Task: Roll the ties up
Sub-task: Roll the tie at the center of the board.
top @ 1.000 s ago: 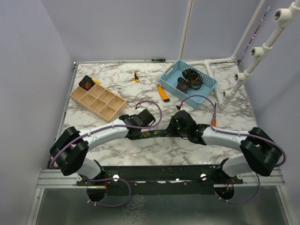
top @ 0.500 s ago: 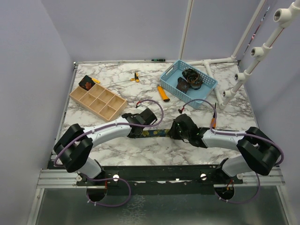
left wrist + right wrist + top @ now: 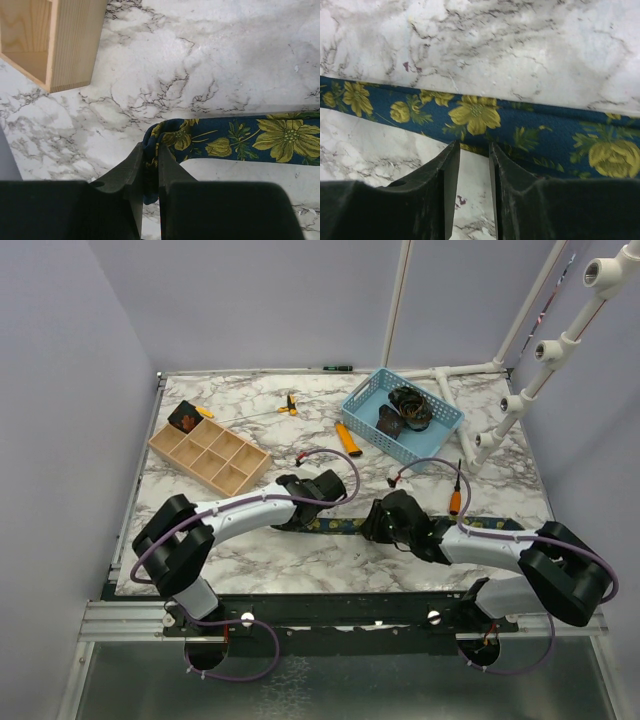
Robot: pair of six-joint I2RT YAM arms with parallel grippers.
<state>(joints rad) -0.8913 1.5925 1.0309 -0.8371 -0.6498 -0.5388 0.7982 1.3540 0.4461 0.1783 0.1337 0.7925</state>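
A navy tie (image 3: 335,525) with yellow-green flowers lies stretched left to right across the near part of the marble table (image 3: 300,560). My left gripper (image 3: 300,512) (image 3: 150,155) is shut on its bunched narrow end (image 3: 165,135), and the strip (image 3: 270,140) runs off to the right. My right gripper (image 3: 375,525) (image 3: 473,147) is open at the near edge of the tie (image 3: 545,135), with bare marble between its fingers. Dark coiled ties sit in the blue basket (image 3: 440,425) and in the wooden box's corner (image 3: 184,418).
A wooden compartment box (image 3: 212,455) (image 3: 75,45) stands at the left, close to the left gripper. Orange-handled tools (image 3: 348,440) (image 3: 290,405) lie behind the arms. A white pipe frame (image 3: 520,400) stands at the right, beside the basket.
The left gripper has held the tie's end nearly in place. The tie now lies straighter, and the right jaws have opened off it.
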